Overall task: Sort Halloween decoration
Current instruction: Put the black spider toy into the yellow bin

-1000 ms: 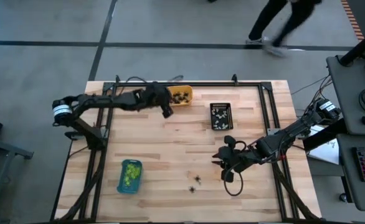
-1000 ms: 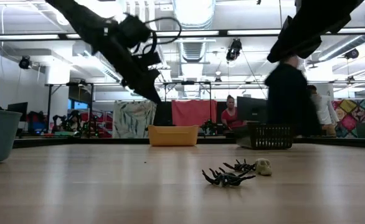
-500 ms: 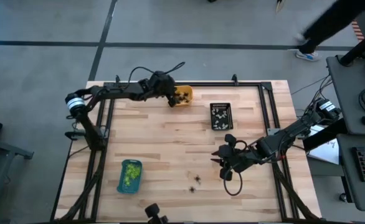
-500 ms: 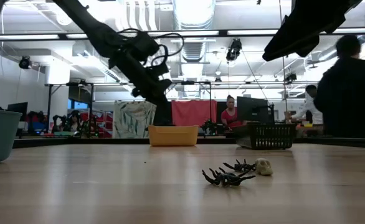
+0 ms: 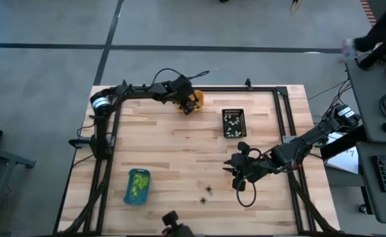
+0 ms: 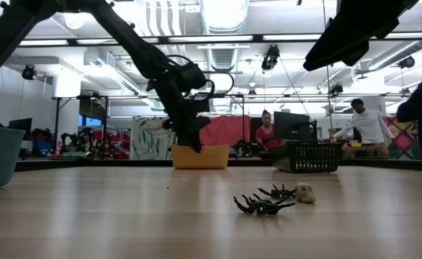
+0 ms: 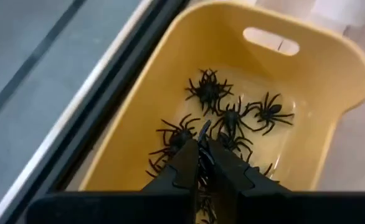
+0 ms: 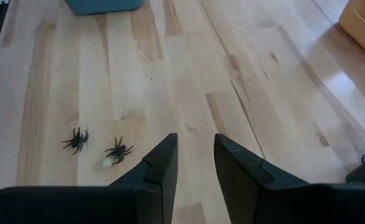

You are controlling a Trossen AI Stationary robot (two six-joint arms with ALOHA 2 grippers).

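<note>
Seeing two black spiders (image 5: 205,194) loose on the wooden table (image 5: 180,158) near its front edge, with a small whitish trinket (image 6: 304,192) just beside them — the right wrist view shows the pair (image 8: 97,145) side by side, the pale piece touching one. More black spiders (image 7: 232,115) sit piled in the yellow tray (image 7: 307,74) at the back edge; lime-green pieces (image 5: 137,184) fill the blue tray (image 5: 137,199) front-left, and whitish ones (image 5: 232,122) lie in the black basket (image 5: 234,112) back-right. We read the left gripper (image 5: 188,105) as hanging directly over the yellow tray, fingers (image 7: 185,168) pressed together with a thin dark sliver caught at the tips — we can't tell whether that is a spider leg or a spider in the tray behind it. The right gripper (image 5: 236,172) hovers above bare wood right of the loose spiders, fingers (image 8: 161,165) apart with nothing between them. People stand in the room beyond the table (image 6: 362,129).
</note>
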